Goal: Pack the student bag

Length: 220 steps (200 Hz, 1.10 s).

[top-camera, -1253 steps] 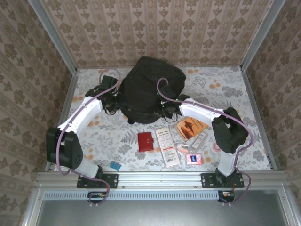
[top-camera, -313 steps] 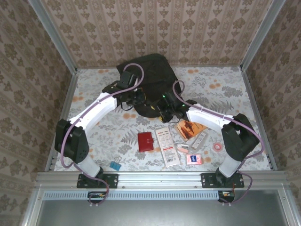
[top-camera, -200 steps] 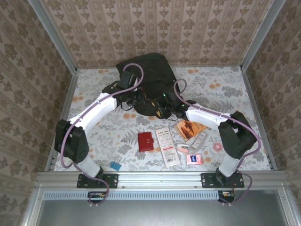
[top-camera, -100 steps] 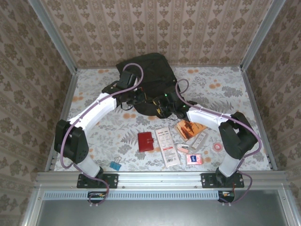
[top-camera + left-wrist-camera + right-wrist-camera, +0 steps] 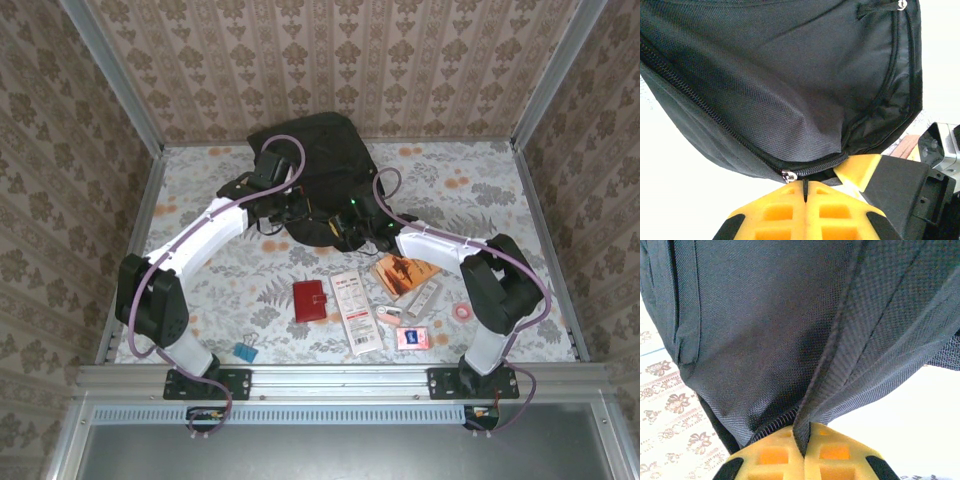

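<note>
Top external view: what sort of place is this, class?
Probably a robot test cell, not a classroom: left arm and right arm bolted to a metal rail, patterned panels boxing in a table, a student bag and red wallet as props.

The student bag (image 5: 318, 165) is a big black backpack of soft woven fabric, sitting at the far middle of the bench (image 5: 215, 285) with its rounded bulk towards the back wall. From close up its cloth is slack and creased, with a long zip running along one seam to a small silver slider, and a second zip curving round a side panel. Its near edge is pinched from both sides: the left gripper (image 5: 805, 184) has its jaws closed at the slider and the right gripper (image 5: 802, 442) has a narrow fold of fabric clamped.
</note>
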Motion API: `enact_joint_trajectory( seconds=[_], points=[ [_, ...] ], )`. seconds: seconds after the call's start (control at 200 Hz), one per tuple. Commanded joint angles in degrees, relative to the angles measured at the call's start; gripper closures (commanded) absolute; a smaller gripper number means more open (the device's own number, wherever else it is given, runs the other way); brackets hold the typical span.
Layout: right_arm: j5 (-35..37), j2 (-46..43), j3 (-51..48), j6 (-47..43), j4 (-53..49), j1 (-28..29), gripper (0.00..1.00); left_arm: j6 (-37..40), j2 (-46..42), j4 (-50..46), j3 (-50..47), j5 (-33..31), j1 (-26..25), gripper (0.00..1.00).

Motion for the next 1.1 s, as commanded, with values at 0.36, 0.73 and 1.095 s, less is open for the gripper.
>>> enact_joint_trajectory(
  seconds=[0.36, 0.73, 1.095],
  points=[
    [1.4, -2.0, -1.8, -3.3, -5.1, -1.9, 1.0, 1.8, -2.5, -0.8, -1.2, -3.0, 9.5, 1.0],
    [2.2, -3.8, -2.3, -5.6, -7.6, -2.7, 1.0, 4.3, -1.8, -1.3, -0.5, -6.1, 13.2, 1.0],
    [2.2, -5.0, -2.3, -7.2, -9.6, -3.6, 1.0, 6.1, -0.2, -1.6, 1.7, -8.3, 16.7, 1.0]
  ],
)
